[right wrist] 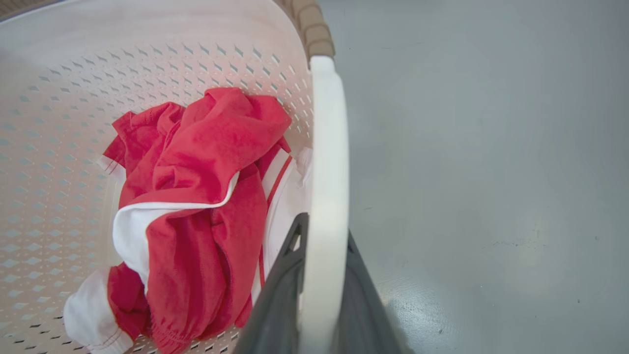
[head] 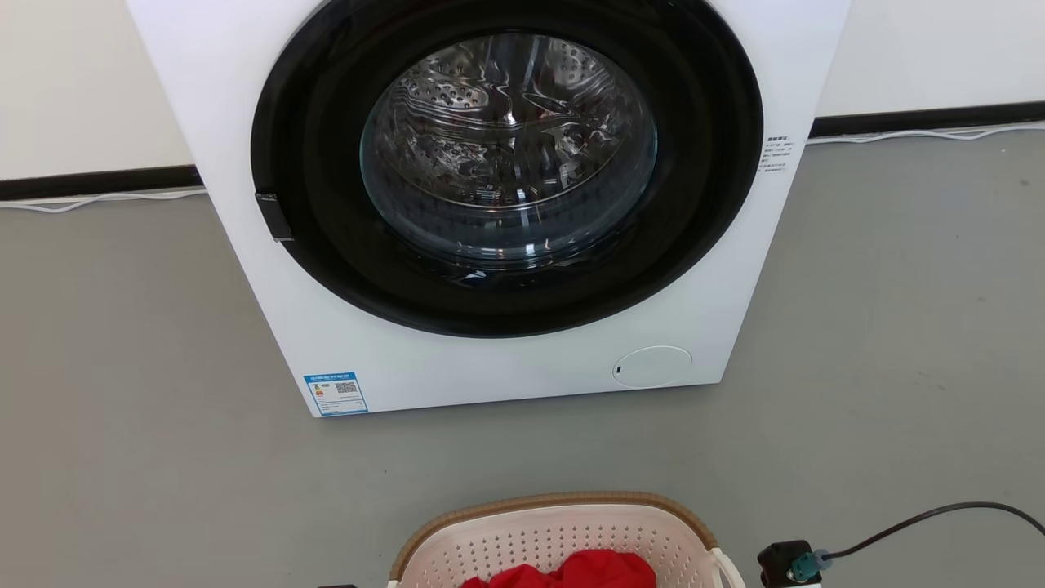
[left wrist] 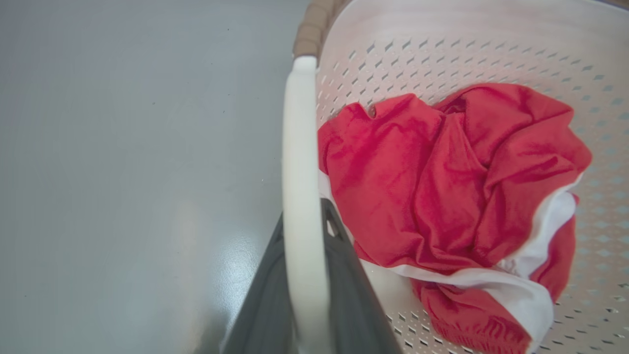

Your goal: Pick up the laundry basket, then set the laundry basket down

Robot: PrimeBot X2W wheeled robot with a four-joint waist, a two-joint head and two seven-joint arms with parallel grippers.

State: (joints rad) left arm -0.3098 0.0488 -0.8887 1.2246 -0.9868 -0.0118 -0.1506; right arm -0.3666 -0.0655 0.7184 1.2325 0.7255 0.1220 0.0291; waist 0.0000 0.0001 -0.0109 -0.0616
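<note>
The laundry basket [head: 531,539] is cut off at the near edge, before the washing machine [head: 490,376] on the grey floor [head: 122,367]. Its left handle [left wrist: 300,147] is pinched by the left claw [left wrist: 303,216], and its right handle [right wrist: 329,147] by the right claw [right wrist: 324,226]. Whether it is lifted cannot be told.

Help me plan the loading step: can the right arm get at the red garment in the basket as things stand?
Probably not yet. The right gripper is clamped on the white handle of the laundry basket, so it is busy; the red garment lies uncovered beside it, likely reachable once released.
</note>
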